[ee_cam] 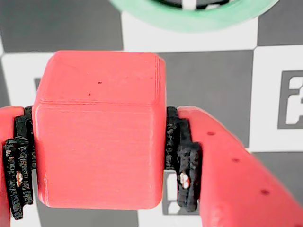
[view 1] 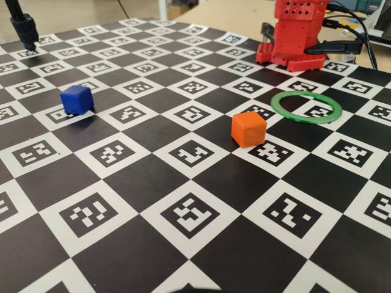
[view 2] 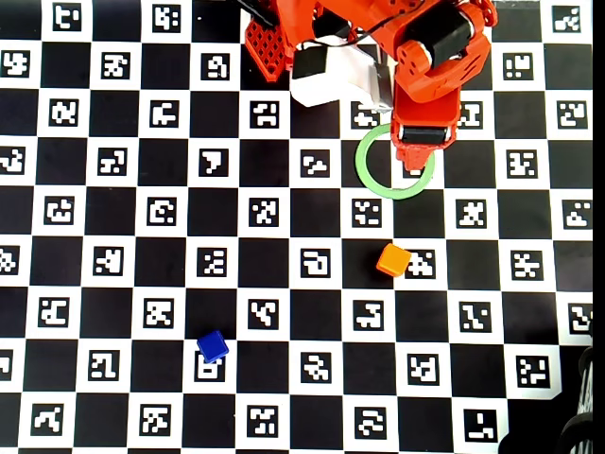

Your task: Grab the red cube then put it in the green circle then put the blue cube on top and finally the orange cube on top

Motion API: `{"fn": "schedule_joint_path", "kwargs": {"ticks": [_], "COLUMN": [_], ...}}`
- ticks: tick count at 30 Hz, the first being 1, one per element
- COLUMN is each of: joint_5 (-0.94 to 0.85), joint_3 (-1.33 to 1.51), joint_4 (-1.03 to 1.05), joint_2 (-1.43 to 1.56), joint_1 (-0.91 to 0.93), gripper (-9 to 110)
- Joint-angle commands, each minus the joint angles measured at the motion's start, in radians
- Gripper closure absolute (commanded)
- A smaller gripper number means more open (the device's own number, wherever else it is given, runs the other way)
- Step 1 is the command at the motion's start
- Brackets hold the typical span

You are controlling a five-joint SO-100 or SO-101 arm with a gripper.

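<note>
My claw (ee_cam: 99, 182) is clamped on the red cube (ee_cam: 99, 132) (black pads on both sides) near the green circle (ee_cam: 189, 16).

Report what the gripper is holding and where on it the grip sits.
The gripper holds the red cube, its black pads clamped on two opposite side faces, seen in the wrist view.

Bright, even light; soft short shadows under the cubes in the fixed view. The wrist view looks soft, perhaps slightly overexposed.
</note>
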Motion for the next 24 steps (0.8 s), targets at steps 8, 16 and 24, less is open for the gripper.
{"fn": "schedule_joint_path", "kwargs": {"ticks": [8,16,24], "joint_5": [-0.040,-0.083,-0.112], "joint_3": [0.120,0.253,0.351], "joint_4": [-0.130,-0.215,-0.302], "joint_2": [0.057,0.098,0.158], "joint_1": [0.000,-0.026,-0.052], "gripper": [106,106,106]}}
